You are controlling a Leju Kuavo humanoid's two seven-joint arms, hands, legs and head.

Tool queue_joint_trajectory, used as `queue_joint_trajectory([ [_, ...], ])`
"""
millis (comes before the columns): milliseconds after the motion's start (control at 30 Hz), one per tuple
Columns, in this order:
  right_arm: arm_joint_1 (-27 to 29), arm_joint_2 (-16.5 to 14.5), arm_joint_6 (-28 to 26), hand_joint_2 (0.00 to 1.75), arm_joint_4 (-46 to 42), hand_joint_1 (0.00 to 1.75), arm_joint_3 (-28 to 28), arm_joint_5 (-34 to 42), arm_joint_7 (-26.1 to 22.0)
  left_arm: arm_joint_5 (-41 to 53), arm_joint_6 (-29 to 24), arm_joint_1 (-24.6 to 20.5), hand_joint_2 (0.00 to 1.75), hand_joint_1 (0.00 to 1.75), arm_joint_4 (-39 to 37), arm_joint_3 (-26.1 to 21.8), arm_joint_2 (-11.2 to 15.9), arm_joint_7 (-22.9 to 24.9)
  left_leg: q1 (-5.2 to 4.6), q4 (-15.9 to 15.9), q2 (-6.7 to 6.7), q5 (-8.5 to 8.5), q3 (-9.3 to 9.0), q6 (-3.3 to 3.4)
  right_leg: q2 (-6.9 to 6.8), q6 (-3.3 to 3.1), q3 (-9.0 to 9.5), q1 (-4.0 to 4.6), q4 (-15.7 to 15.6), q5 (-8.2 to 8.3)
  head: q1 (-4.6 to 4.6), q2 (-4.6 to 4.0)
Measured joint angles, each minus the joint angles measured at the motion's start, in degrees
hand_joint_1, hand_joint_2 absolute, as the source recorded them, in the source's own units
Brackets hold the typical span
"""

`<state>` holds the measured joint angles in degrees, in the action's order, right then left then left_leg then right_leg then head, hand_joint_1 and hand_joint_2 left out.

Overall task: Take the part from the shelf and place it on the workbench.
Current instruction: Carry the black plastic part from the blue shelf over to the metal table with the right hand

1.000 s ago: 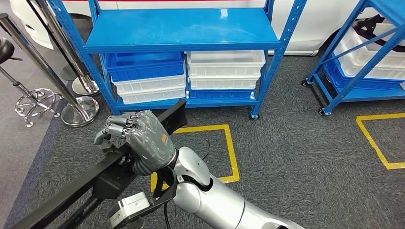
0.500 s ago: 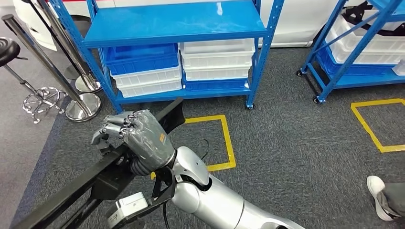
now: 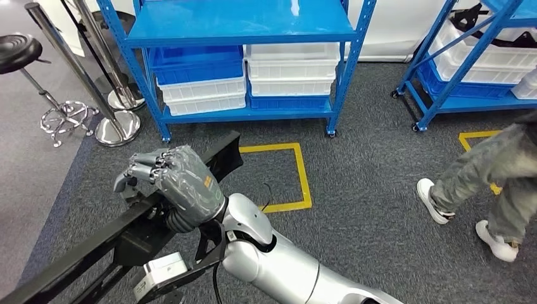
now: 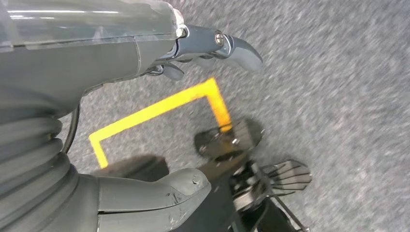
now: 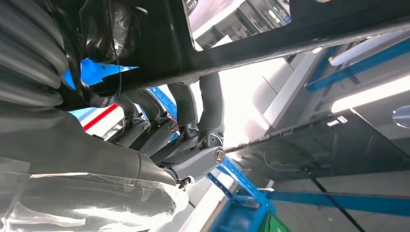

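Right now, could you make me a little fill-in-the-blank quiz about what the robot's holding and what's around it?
1. The robot's right hand grips a long ____ bar.
2. The shelf behind it is painted ____.
3. The square outline taped on the carpet is ____.
4. At the right edge, a person's legs wear ____ shoes.

Missing words: black; blue; yellow; white

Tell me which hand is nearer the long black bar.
Right. The right hand grips the bar, fingers wrapped over it; the left hand hangs open above the carpet.
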<state>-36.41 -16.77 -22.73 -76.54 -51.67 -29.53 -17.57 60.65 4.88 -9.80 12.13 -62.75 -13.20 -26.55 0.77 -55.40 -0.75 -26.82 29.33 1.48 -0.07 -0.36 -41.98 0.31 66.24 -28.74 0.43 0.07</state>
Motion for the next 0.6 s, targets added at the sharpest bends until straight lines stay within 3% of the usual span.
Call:
queue_joint_trajectory([
  [33,0.00,0.03,0.05,1.75,0.07,1.75,-0.02,0.06,0.07,-0.05,0.03,0.02,1.75,0.00,0.00,0.00,0.00,-0.01,0.00,-0.08,-0.03,0.77,1.05,0.03,0.01,0.24,-0.69,-0.20,3.76,-2.43,-0.01,0.01],
  [67,0.01,0.08,0.10,1.75,0.14,1.75,-0.03,0.10,0.13,-0.10,0.05,0.08,1.75,0.00,0.00,0.00,0.00,-0.02,0.00,-0.21,-0.06,1.54,2.16,-0.07,0.00,0.43,-1.02,-0.38,7.10,-3.45,-0.01,0.01],
  [133,0.00,0.21,0.20,1.75,0.31,1.75,-0.04,0.16,0.21,-0.23,0.08,0.13,1.75,0.00,0.00,0.01,0.00,-0.08,0.02,-0.68,-0.11,2.89,4.39,-0.31,0.00,0.56,0.50,-0.64,9.26,-1.35,-0.01,0.01],
  [167,-0.01,0.25,0.24,1.75,0.38,1.75,-0.05,0.19,0.24,-0.30,0.08,0.13,1.75,0.00,0.00,0.02,0.00,-0.11,0.02,-1.01,-0.11,3.48,5.46,-0.48,-0.01,0.47,2.77,-0.71,7.43,0.26,-0.01,0.01],
  [200,-0.07,0.22,0.32,1.75,0.42,1.75,-0.05,0.21,0.26,-0.38,0.08,0.13,1.75,0.00,0.00,0.02,0.00,-0.15,-0.02,-1.35,-0.09,3.98,6.36,-0.70,0.00,0.28,6.01,-0.70,3.88,0.79,-0.01,0.00],
  [267,-0.30,0.04,0.51,1.75,0.43,1.75,-0.07,0.30,0.26,-0.52,0.08,0.13,1.75,0.00,0.00,0.02,0.00,-0.22,-0.13,-1.90,0.00,4.96,7.50,-1.30,0.05,-0.22,12.17,-0.49,-4.57,-0.92,-0.04,0.00],
  [300,-0.45,-0.05,0.62,1.75,0.44,1.75,-0.08,0.38,0.26,-0.57,0.08,0.15,1.75,0.00,0.00,0.01,0.00,-0.25,-0.15,-1.94,0.01,5.49,7.78,-1.68,0.09,-0.46,13.79,-0.28,-7.26,-2.02,-0.05,0.01],
  [367,-0.61,-0.09,0.90,1.75,0.59,1.75,-0.09,0.55,0.32,-0.65,0.07,0.24,1.75,0.00,0.00,0.02,0.02,-0.29,0.03,-1.77,0.00,6.50,8.22,-2.47,0.06,-1.04,13.84,-0.15,-8.87,-2.00,-0.07,0.01],
  [400,-0.62,-0.09,1.02,1.75,0.70,1.75,-0.10,0.59,0.35,-0.69,0.05,0.31,1.75,0.00,0.00,0.02,0.03,-0.30,0.16,-1.97,0.07,6.16,8.62,-2.80,-0.02,-1.46,13.33,-0.19,-8.96,-1.34,-0.09,0.01],
  [433,-0.62,-0.10,1.10,1.75,0.82,1.75,-0.12,0.63,0.38,-0.71,0.03,0.41,1.75,0.00,0.00,0.02,0.05,-0.30,0.28,-3.12,0.15,4.58,9.25,-3.08,-0.13,-1.94,12.63,-0.29,-9.08,-0.56,-0.09,0.01],
  [533,-0.64,-0.15,1.11,1.75,1.06,1.75,-0.16,0.68,0.39,-0.73,0.03,0.64,1.75,0.00,0.00,0.02,0.09,-0.31,0.43,-12.75,0.27,-3.91,11.92,-3.63,-0.30,-2.76,9.87,-0.08,-9.05,1.78,-0.11,0.01],
  [567,-0.63,-0.15,1.11,1.75,1.16,1.75,-0.17,0.68,0.39,-0.73,0.03,0.66,1.75,0.00,0.00,0.02,0.11,-0.31,0.42,-16.26,0.27,-5.26,12.40,-3.73,-0.32,-2.80,8.88,0.07,-8.94,2.49,-0.11,0.01],
  [600,-0.62,-0.15,1.11,1.75,1.29,1.75,-0.19,0.68,0.39,-0.74,0.02,0.66,1.75,0.00,0.00,0.02,0.14,-0.31,0.42,-18.56,0.27,-5.21,12.26,-3.76,-0.35,-2.81,7.86,0.21,-8.76,3.17,-0.11,0.01],
])
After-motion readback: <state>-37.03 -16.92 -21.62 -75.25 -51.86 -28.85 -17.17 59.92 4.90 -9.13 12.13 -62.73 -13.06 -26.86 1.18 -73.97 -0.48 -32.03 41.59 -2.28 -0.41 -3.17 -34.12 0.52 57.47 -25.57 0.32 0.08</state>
